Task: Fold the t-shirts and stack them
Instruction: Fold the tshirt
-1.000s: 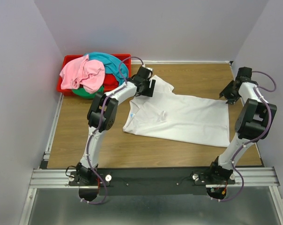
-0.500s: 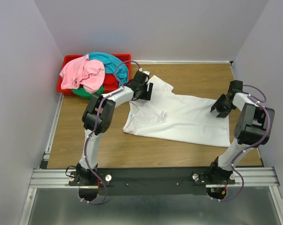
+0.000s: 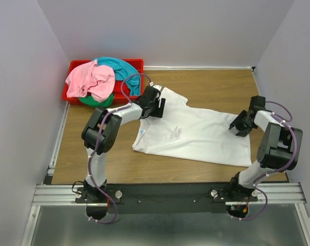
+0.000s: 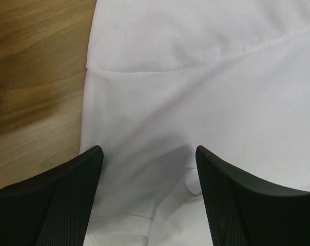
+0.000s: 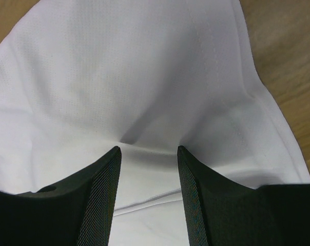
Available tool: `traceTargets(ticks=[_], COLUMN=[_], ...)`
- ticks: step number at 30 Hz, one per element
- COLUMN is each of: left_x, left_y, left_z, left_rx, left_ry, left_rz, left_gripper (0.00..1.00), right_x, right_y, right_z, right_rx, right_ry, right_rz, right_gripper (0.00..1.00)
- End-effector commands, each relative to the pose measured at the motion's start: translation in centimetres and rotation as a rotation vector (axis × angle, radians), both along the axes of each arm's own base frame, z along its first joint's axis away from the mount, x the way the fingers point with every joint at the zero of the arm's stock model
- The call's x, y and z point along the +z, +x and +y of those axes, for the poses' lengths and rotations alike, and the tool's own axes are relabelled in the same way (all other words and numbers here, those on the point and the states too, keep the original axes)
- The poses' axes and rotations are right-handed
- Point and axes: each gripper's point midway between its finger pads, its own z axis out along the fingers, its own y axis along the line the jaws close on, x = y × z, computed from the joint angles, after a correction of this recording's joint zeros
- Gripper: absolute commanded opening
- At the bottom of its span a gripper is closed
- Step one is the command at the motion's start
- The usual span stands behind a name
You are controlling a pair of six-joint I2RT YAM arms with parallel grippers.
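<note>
Red bin [image 3: 74, 64] at wooden table's [image 3: 211, 84] far-left corner.

Left hand [image 3: 157, 108] and right hand [image 3: 240, 124] sit at opposite ends of the white t-shirt [image 3: 201, 134].

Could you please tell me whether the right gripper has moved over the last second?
Yes. The right gripper has moved away from the far edge of the table, nearer and slightly left, onto the right end of the white t-shirt.

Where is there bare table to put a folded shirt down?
Bare wood: left of the white t-shirt, in front of the red bin; and along the back wall, right of the bin. Crowded: the middle, under the spread shirt, left hand and right hand.
</note>
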Motion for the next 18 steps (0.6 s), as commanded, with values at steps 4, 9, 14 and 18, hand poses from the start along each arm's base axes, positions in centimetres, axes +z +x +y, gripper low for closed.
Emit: traceTargets(ticks=[4, 9, 14, 18], left_x=[-3.6, -3.6, -3.1, -0.3], left_y=[-7.3, -9.7, -10.3, -7.4], left_z=[-0.4, -0.4, 0.0, -0.7], left_rx=[-0.072, -0.076, -0.059, -0.041], left_ry=[0.032, 0.028, 0.033, 0.052], left_rz=[0.181, 0.203, 0.197, 0.113], left_gripper=[0.81, 0.81, 0.81, 0.82], right_x=[-1.2, -0.8, 0.1, 3.1], right_y=[-5.9, -7.3, -7.4, -5.1], right_z=[1.3, 1.6, 1.2, 0.2], right_rx=[-0.033, -0.034, -0.028, -0.021], right_ry=[0.032, 0.030, -0.001, -0.042], right_rz=[0.163, 0.176, 0.162, 0.079], right_gripper=[0.56, 0.56, 0.56, 0.59])
